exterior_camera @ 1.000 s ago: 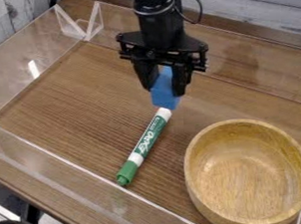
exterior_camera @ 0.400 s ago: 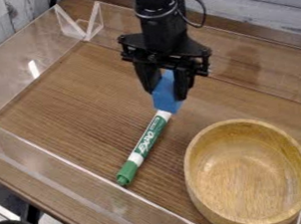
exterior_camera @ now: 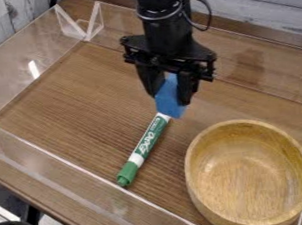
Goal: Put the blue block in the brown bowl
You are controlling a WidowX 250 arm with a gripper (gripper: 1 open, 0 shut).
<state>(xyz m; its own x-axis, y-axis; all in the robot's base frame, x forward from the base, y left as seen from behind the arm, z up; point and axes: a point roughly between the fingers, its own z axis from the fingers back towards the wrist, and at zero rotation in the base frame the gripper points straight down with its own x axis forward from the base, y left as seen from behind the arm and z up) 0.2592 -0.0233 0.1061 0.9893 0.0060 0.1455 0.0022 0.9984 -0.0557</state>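
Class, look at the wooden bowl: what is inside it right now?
Nothing can be seen inside the brown bowl; only bare wood grain shows. The near inner wall is hidden by the rim. The blue block is held in the hand, left of the bowl.

White lettering visible on the green barrel of the marker pen (exterior_camera: 145, 145), near the surface's front edge, too small to read.

The black robot arm is reaching straight down over the middle of the tabletop, its black two-fingered gripper (exterior_camera: 171, 90) pointing downward, fingers clamping the small matte blue rectangular block (exterior_camera: 172, 97) clear of the surface.
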